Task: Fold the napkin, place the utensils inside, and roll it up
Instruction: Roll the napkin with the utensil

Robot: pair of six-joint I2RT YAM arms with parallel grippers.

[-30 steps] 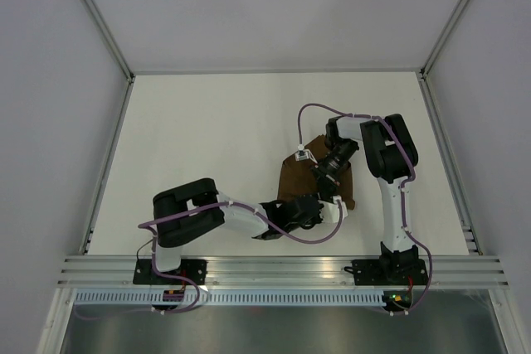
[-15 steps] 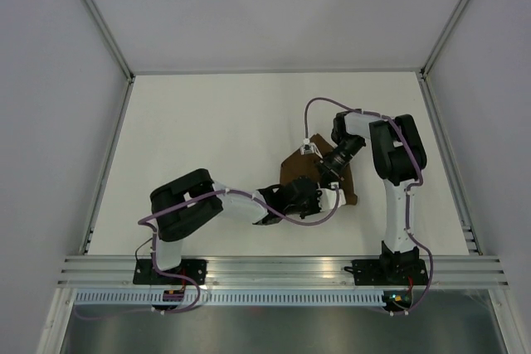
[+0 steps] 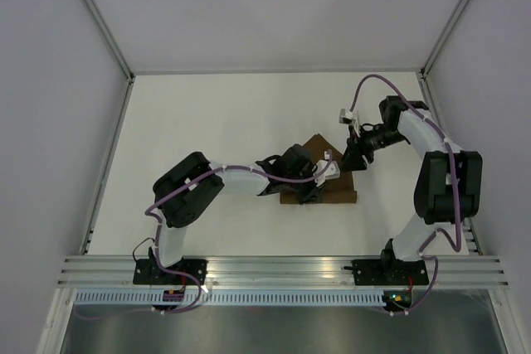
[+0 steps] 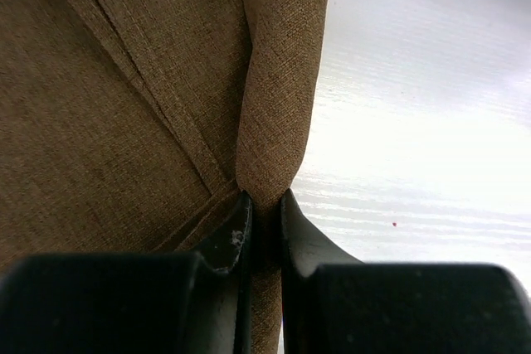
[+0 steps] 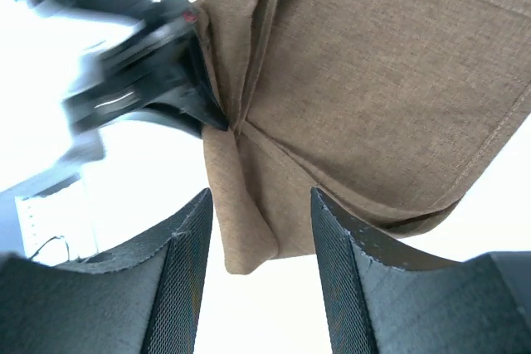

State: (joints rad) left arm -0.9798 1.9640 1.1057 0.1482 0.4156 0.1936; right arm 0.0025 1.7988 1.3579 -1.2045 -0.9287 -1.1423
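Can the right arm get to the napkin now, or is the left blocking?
Probably yes. The right gripper is open above the napkin; the left gripper pinches only its rolled edge, off to one side.

Left arm [image 3: 232, 178] and left gripper [image 4: 264, 205] bar napkin [image 3: 338, 191] from left; right gripper [image 5: 261, 196] crowds far-right edge; table [image 3: 207, 113] beyond lies bare.
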